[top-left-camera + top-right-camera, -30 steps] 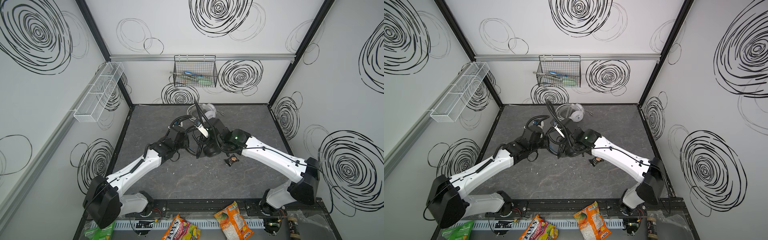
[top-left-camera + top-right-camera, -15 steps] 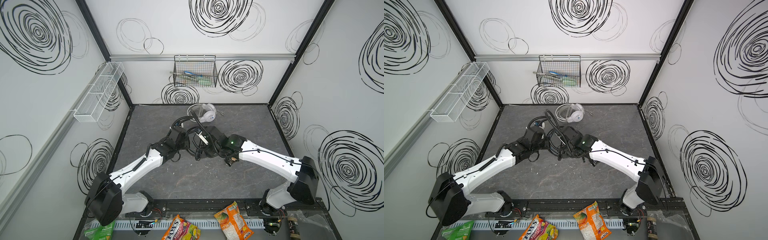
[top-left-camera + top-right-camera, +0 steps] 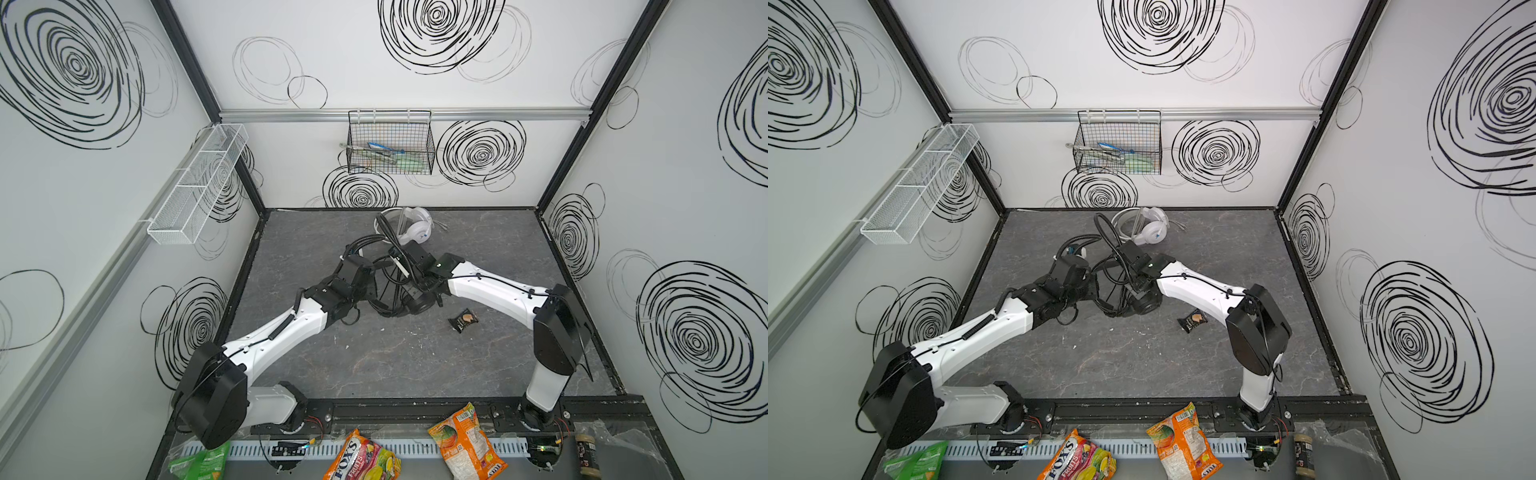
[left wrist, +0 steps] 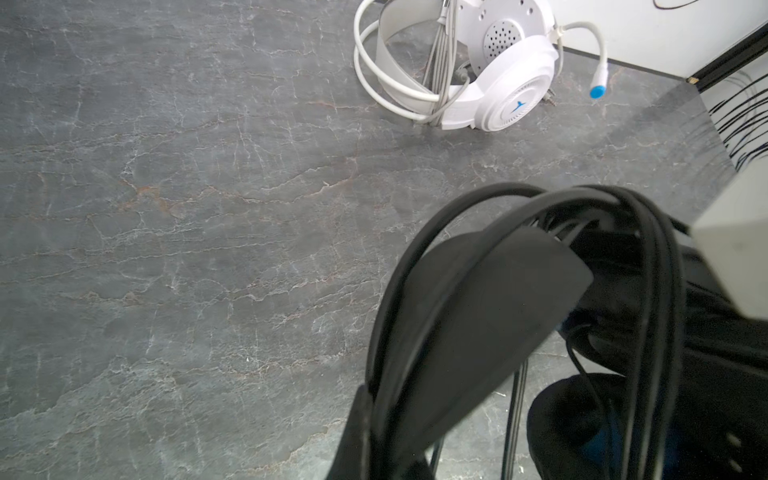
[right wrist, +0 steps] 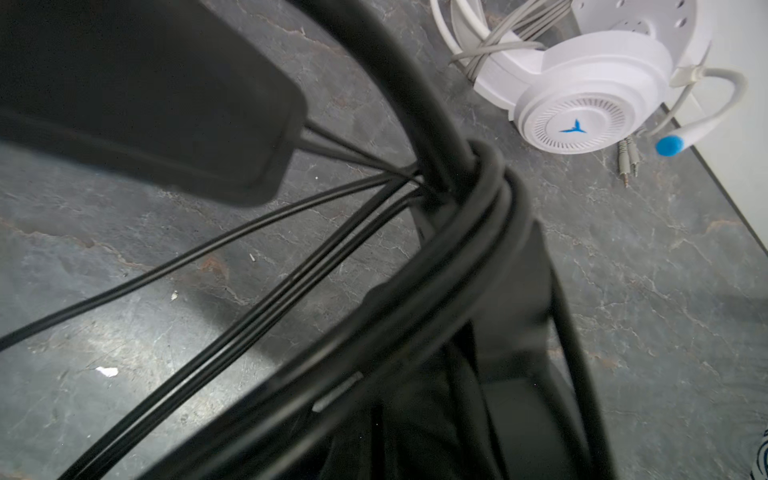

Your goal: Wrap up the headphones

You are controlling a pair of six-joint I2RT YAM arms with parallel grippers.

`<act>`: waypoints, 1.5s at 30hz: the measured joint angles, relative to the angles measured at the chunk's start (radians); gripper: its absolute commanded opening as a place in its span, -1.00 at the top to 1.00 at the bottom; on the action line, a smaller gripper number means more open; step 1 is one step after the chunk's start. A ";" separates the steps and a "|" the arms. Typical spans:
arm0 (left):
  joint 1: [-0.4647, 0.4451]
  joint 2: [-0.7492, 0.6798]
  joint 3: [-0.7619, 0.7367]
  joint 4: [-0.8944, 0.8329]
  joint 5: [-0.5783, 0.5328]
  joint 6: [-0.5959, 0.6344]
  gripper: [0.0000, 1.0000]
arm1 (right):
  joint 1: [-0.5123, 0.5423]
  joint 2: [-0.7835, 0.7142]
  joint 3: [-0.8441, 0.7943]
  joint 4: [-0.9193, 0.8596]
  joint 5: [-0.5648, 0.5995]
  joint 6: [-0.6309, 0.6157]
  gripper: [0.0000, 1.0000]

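White headset (image 3: 411, 232) looks done; left hand (image 3: 371, 282) pinches black headset (image 3: 409, 303), right hand (image 3: 402, 261) pinches its cable (image 5: 266, 299), which likely needs 1 more turn and tucking.

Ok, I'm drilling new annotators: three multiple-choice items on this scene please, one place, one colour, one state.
1. Where does the white headset lie? A) far side, by the back wall B) near side C) dead centre
2. Its microphone tip is: A) red B) blue C) green
3. Its cable is: A) stretched out straight B) wound around its headband C) cut in two
Key: 1 A, it lies at the back wall's foot; 2 B, the foam tip shows blue; 3 B, grey strands loop the headband.
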 measured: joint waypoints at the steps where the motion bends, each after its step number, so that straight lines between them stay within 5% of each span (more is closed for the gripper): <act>1: 0.002 0.003 -0.003 0.000 0.000 -0.005 1.00 | -0.002 0.010 0.006 -0.002 -0.007 0.003 1.00; 13: 0.053 0.028 -0.043 0.073 0.116 -0.050 1.00 | -0.010 -0.040 -0.001 -0.003 -0.051 0.031 0.06; 22: 0.061 0.055 -0.042 0.142 0.214 -0.049 1.00 | 0.028 -0.185 -0.049 -0.001 -0.029 0.061 -0.09; 45: 0.069 0.072 -0.025 0.130 0.237 -0.029 1.00 | 0.114 -0.226 -0.003 -0.109 0.056 0.122 -0.46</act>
